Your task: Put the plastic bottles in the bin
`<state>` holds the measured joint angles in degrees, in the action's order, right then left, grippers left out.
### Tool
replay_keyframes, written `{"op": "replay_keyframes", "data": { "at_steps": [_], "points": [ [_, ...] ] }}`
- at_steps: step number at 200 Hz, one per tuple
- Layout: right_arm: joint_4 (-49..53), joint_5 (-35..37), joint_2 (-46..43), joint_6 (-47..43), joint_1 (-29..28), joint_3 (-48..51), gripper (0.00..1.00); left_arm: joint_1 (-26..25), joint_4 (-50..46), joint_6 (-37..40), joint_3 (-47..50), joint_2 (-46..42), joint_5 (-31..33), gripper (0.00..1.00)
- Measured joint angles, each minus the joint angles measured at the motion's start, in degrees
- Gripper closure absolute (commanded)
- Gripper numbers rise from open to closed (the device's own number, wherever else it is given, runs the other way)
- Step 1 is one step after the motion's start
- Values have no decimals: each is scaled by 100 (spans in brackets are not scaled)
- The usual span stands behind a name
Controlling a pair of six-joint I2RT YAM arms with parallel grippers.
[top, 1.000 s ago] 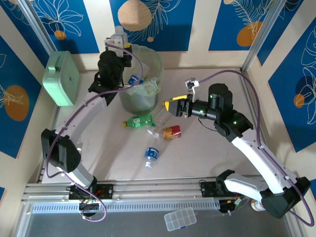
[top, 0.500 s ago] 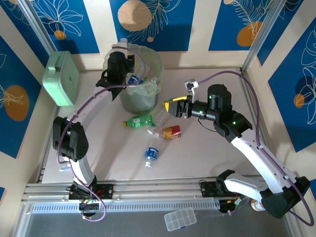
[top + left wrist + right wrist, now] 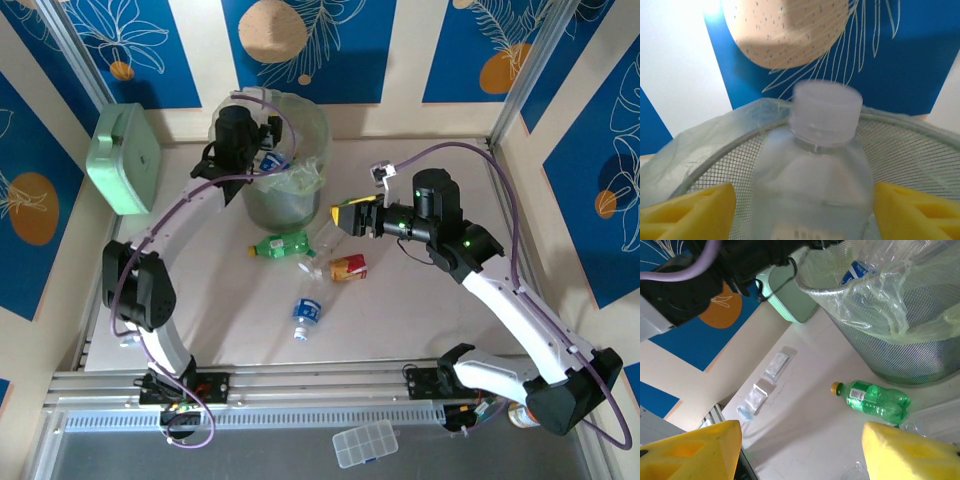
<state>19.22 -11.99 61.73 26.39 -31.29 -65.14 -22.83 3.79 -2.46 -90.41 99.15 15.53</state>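
A clear blue-labelled plastic bottle, a red-and-yellow container and a green bottle lie on the tabletop. The right fingers hang spread and empty. Farther off, the left fingers are spread either side of a clear pale-capped bottle over the round bag-lined mesh bin.

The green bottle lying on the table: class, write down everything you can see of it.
The green bottle is translucent green plastic, somewhat dented, with a yellow-orange cap and a green-and-white label near its neck. It lies on its side on the pale table, close in front of the mesh bin, its cap end pointing left in the right wrist view. Nothing holds it.
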Motion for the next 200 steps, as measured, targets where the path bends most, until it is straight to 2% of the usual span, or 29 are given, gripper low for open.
{"op": "replay_keyframes", "data": {
  "at_steps": [47,72,88,120,143,172,200],
  "points": [
    [87,70,-2,15,-46,-278,35,0,-22,-22,52,-651,-81,1],
    [122,160,-2,20,-85,-326,35,-105,37,-33,398,-1137,-46,1],
    [155,229,-2,24,-105,-326,36,-304,11,-39,684,-1475,59,1],
    [238,389,-2,70,-140,-328,36,-1043,-356,-105,984,-2015,201,1],
    [308,476,-2,129,-166,-328,36,-1357,-817,-278,1178,-2446,-275,1],
    [317,520,-35,195,-205,-328,37,-1384,-721,-1062,2542,-3440,-859,1],
    [308,570,-111,236,-210,-319,37,-1386,-1036,-1818,2874,-3539,-1641,1]
  ]
}}
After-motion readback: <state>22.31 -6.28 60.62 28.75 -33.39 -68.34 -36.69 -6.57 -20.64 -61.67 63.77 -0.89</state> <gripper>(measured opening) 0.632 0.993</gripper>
